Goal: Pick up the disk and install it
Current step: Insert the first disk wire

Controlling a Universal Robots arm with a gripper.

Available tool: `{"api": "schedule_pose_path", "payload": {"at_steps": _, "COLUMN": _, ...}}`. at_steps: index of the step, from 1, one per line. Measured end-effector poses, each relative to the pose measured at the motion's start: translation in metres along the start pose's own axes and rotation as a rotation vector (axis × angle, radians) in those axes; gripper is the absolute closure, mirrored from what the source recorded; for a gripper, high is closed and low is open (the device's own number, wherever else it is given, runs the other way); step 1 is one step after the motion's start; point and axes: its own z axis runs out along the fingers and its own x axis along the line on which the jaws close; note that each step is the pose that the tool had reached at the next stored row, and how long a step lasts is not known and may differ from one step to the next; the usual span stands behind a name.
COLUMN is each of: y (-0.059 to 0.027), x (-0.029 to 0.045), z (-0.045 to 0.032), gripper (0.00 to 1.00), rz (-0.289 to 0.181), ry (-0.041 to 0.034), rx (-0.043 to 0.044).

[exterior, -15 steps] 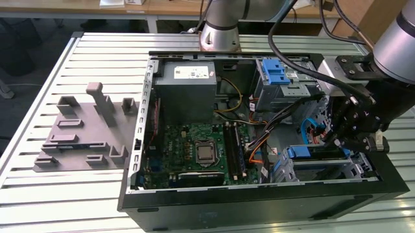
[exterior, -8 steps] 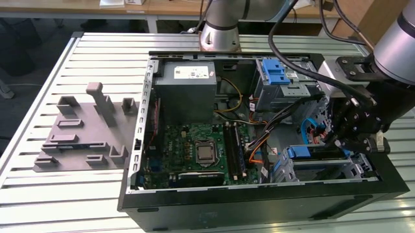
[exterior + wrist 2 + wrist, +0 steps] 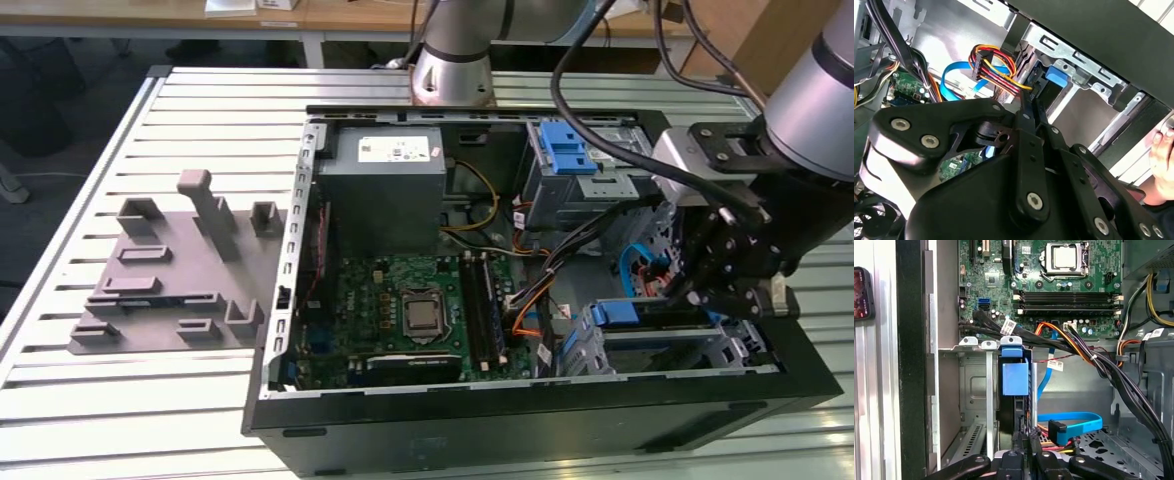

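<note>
Seating looks like the step in hand: the hand (image 3: 721,285) hangs inside the open computer case (image 3: 534,420), closed on nothing near the disk (image 3: 1015,380), which stands upright in the metal drive cage (image 3: 974,390) just beyond the fingertips, needing a straight push home.

The arm (image 3: 461,45) was silver-grey with black cables, its gripper (image 3: 727,290) made of black links joined by silver screws (image 3: 1034,200)
</note>
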Motion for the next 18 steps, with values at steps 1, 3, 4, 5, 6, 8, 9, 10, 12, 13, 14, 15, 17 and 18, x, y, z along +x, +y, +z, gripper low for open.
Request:
{"api": "schedule_pose_path", "payload": {"at_steps": 1, "y": 0.0000, "x": 0.0000, "z": 0.0008, "gripper": 0.84, "rz": 0.000, "ry": -0.0004, "rx": 0.0000}}
{"api": "schedule_pose_path", "payload": {"at_steps": 3, "y": 0.0000, "x": 0.0000, "z": 0.0009, "gripper": 0.84, "rz": 0.000, "ry": -0.0002, "rx": 0.0000}}
{"api": "schedule_pose_path", "payload": {"at_steps": 4, "y": 0.0000, "x": 0.0000, "z": 0.0010, "gripper": 0.84, "rz": 0.000, "ry": -0.0002, "rx": 0.0000}}
{"api": "schedule_pose_path", "payload": {"at_steps": 5, "y": 0.0000, "x": 0.0000, "z": 0.0012, "gripper": 0.84, "rz": 0.000, "ry": -0.0004, "rx": 0.0000}}
{"api": "schedule_pose_path", "payload": {"at_steps": 6, "y": 0.0000, "x": 0.0000, "z": 0.0012, "gripper": 0.84, "rz": 0.000, "ry": -0.0006, "rx": 0.0000}}
{"api": "schedule_pose_path", "payload": {"at_steps": 8, "y": 0.0001, "x": 0.0000, "z": 0.0013, "gripper": 0.84, "rz": 0.000, "ry": -0.0011, "rx": -0.0001}}
{"api": "schedule_pose_path", "payload": {"at_steps": 9, "y": 0.0001, "x": 0.0000, "z": 0.0013, "gripper": 0.83, "rz": 0.000, "ry": -0.0020, "rx": -0.0001}}
{"api": "schedule_pose_path", "payload": {"at_steps": 10, "y": 0.0000, "x": 0.0000, "z": 0.0002, "gripper": 0.83, "rz": 0.000, "ry": -0.0014, "rx": -0.0001}}
{"api": "schedule_pose_path", "payload": {"at_steps": 12, "y": -0.0001, "x": -0.0001, "z": -0.0031, "gripper": 0.76, "rz": -0.001, "ry": -0.0009, "rx": -0.0003}}
{"api": "schedule_pose_path", "payload": {"at_steps": 13, "y": -0.0001, "x": -0.0001, "z": -0.0051, "gripper": 0.76, "rz": -0.001, "ry": -0.0007, "rx": -0.0006}}
{"api": "schedule_pose_path", "payload": {"at_steps": 14, "y": -0.0002, "x": -0.0002, "z": -0.0068, "gripper": 0.76, "rz": 0.000, "ry": -0.0008, "rx": -0.0010}}
{"api": "schedule_pose_path", "payload": {"at_steps": 15, "y": -0.0002, "x": -0.0002, "z": -0.0085, "gripper": 0.76, "rz": 0.000, "ry": -0.0007, "rx": -0.0014}}
{"api": "schedule_pose_path", "payload": {"at_steps": 17, "y": -0.0003, "x": -0.0002, "z": -0.0107, "gripper": 0.76, "rz": 0.000, "ry": -0.0007, "rx": -0.0024}}
{"api": "schedule_pose_path", "payload": {"at_steps": 18, "y": -0.0003, "x": -0.0002, "z": -0.0108, "gripper": 0.78, "rz": 0.000, "ry": -0.0010, "rx": -0.0027}}
